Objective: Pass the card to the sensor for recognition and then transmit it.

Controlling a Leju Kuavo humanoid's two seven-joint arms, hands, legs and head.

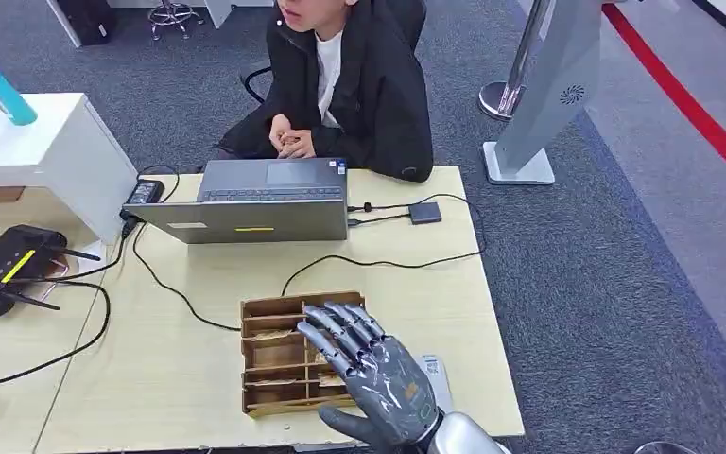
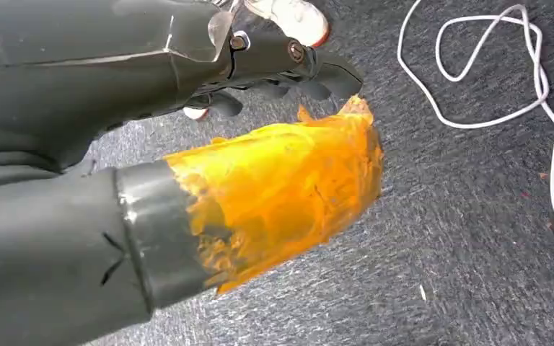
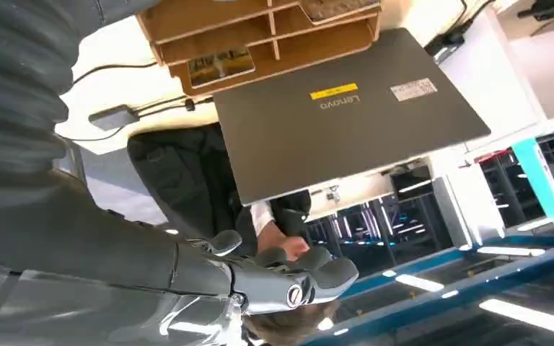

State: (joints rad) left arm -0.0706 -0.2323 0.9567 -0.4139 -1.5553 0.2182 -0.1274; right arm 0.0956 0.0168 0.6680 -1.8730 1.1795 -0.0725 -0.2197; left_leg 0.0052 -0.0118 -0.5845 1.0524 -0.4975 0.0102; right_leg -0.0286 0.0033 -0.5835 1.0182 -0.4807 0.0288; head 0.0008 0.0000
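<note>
A wooden divided box (image 1: 265, 307) stands on the table's near part, with cards lying in some compartments. One patterned card (image 3: 220, 65) lies flat in a compartment in the right wrist view. My right hand (image 1: 373, 374) hovers over the box's right side, fingers spread and holding nothing; its fingers (image 3: 296, 274) also appear bare in the right wrist view. A small dark sensor pad (image 1: 424, 212) lies to the right of the laptop, wired to it. My left hand (image 2: 274, 68) hangs over the carpet, its thumb (image 2: 281, 184) wrapped in orange tape, with nothing in it.
A grey laptop (image 1: 255, 203) stands at the table's far side, and a person (image 1: 350, 85) sits behind it. Black cables (image 1: 378, 260) cross the tabletop. A white object (image 1: 435, 374) lies beside my right hand. A black remote controller (image 1: 9, 270) sits at left.
</note>
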